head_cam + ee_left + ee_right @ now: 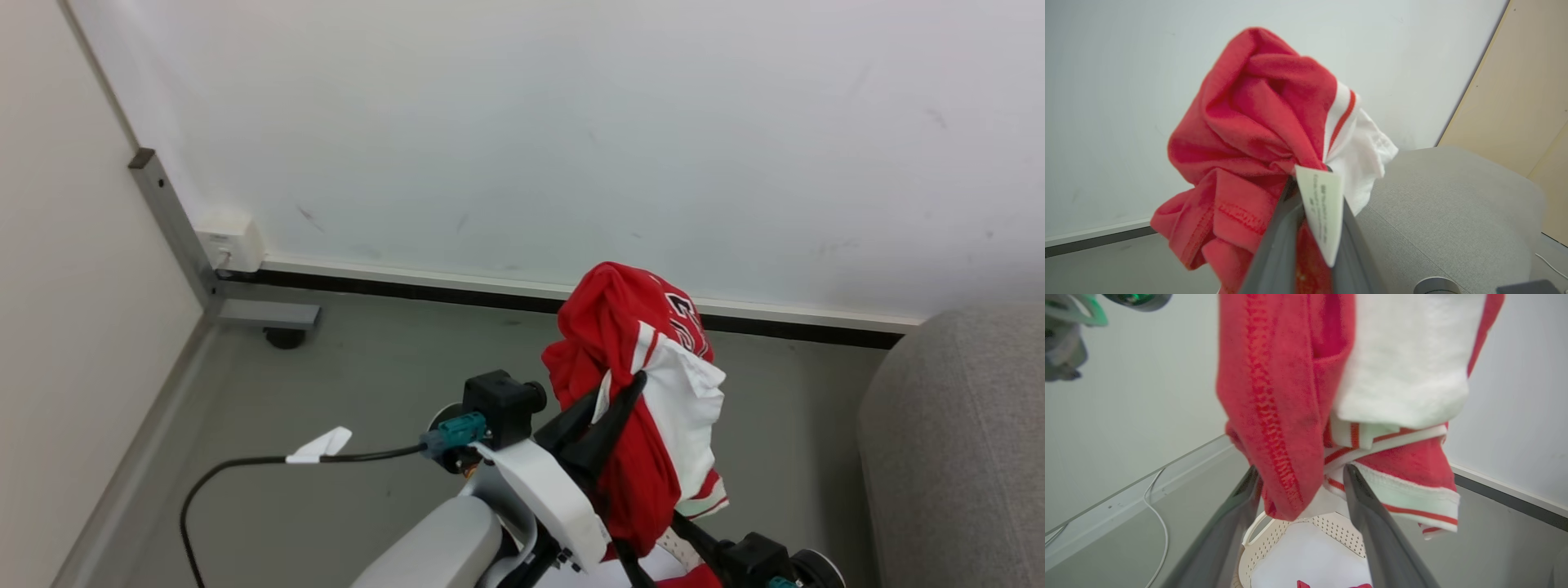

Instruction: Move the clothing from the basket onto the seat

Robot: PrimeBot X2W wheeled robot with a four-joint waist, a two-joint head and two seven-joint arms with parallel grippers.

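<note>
Clothing point(612, 327) pinched by left gripper point(619, 385), raised (basket point(1331, 528) below)

The clothing point(645, 384) at the centre of the head view was soft, matt knitted cloth, red with white panels; its hems showed raised stitching in the right wrist view. A tag point(1323, 208) at the lower middle of the left wrist view was thin, smooth and printed, either cloth or paper. The basket point(1339, 531) at the bottom of the right wrist view was smooth pale plastic pierced with small holes. The seat point(955, 457) at the head view's right edge wore coarse, matt grey woven fabric. The right gripper point(1302, 470) had fingers point(1376, 531) of dark, smooth, faintly sheened material. The floor point(367, 384) was smooth dull grey, and the wall point(571, 122) was matt white and lightly scuffed.
</note>
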